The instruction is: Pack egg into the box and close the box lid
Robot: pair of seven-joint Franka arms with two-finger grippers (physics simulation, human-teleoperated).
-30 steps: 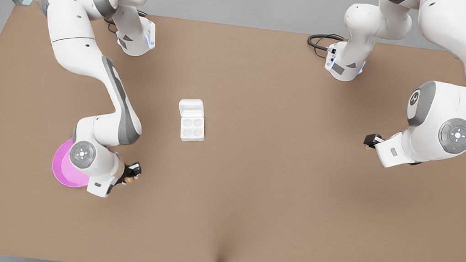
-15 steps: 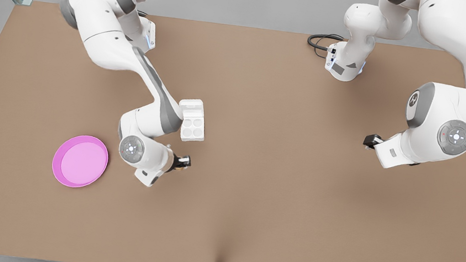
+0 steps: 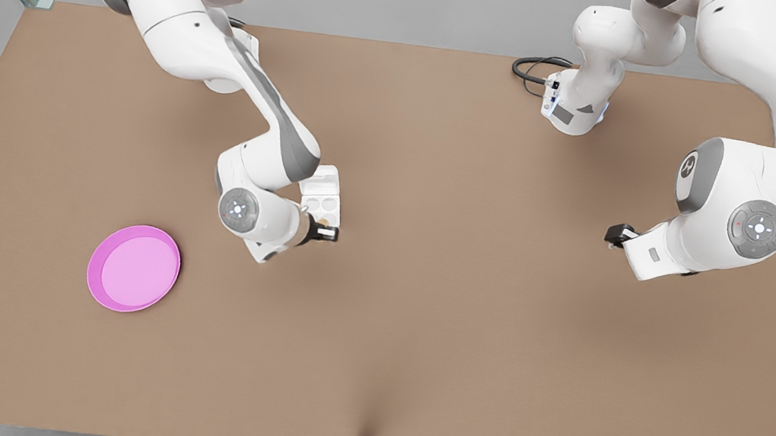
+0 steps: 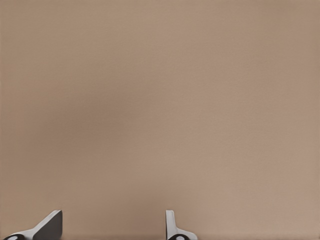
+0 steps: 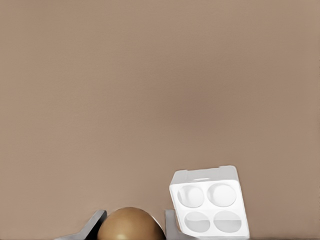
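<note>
The smooth brown egg (image 5: pixel 130 224) sits pinched in the right tool (image 3: pixel 326 232), over the near edge of the white box (image 3: pixel 323 203) with round cups. The box lid (image 3: pixel 323 182) lies open. A round pink plate (image 3: pixel 133 268) rests on the brown worktop (image 3: pixel 465 322). The left tool (image 3: pixel 615 233) waits far off, fingers spread.

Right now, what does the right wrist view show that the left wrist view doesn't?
Right wrist view alone: the egg held between the right gripper fingers, and the box close beside it with four empty cups.

Left wrist view alone: the left gripper, fingers apart with nothing between them.

Both: bare brown table beneath.
</note>
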